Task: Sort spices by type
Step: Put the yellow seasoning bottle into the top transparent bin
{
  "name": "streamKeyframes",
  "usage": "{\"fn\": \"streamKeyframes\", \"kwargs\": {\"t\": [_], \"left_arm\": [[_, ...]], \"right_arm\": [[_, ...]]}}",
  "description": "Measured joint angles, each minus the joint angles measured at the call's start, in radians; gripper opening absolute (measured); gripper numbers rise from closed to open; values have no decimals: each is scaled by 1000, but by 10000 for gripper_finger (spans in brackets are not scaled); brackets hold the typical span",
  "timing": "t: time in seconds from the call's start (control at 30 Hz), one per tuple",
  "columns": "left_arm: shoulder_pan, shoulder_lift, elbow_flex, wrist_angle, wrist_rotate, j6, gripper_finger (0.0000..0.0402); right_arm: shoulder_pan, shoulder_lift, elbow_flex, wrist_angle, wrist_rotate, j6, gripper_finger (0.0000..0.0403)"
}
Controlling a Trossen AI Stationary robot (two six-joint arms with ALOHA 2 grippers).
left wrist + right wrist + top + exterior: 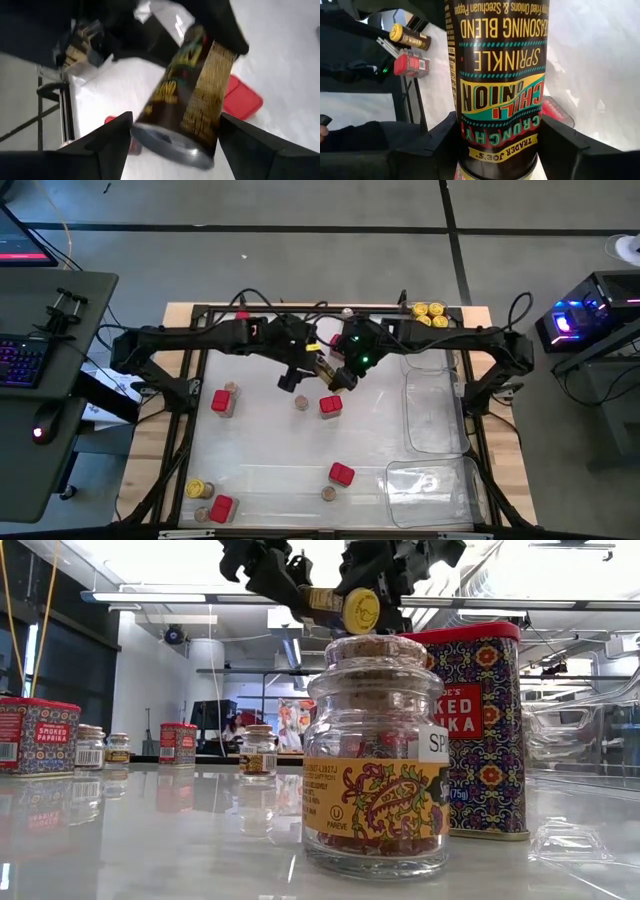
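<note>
Your right gripper [495, 150] jaws hold a yellow-lidded jar [497, 75]; left gripper [170, 145] jaws wide around it; red tins [330, 406] unsorted on bench [260, 450].

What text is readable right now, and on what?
Jar in the right fingers: "SEASONING BLEND", "SPRINKLE", "CHILI ONION", "CRUNCHY", "TRADER JOE'S", "Fried Onions & Szechuan Pepper".
Far red tin: "SMOKED PAPRIKA".
Near red tin: "KED", "RIKA", "(75g)".
Cork-topped jar: "PAREVE", "SP"; the rest too small.
</note>
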Motion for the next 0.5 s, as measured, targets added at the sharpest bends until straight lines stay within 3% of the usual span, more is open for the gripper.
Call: {"fn": "streamKeyframes", "kwargs": {"t": [0.3, 0.5], "left_arm": [[-24, 8, 0, 41, 8, -15, 290], [-22, 2, 1, 28, 14, -4, 270]], "right_arm": [[0, 0, 0, 35, -7, -17, 209], [0, 0, 0, 42, -34, -45, 209]]}}
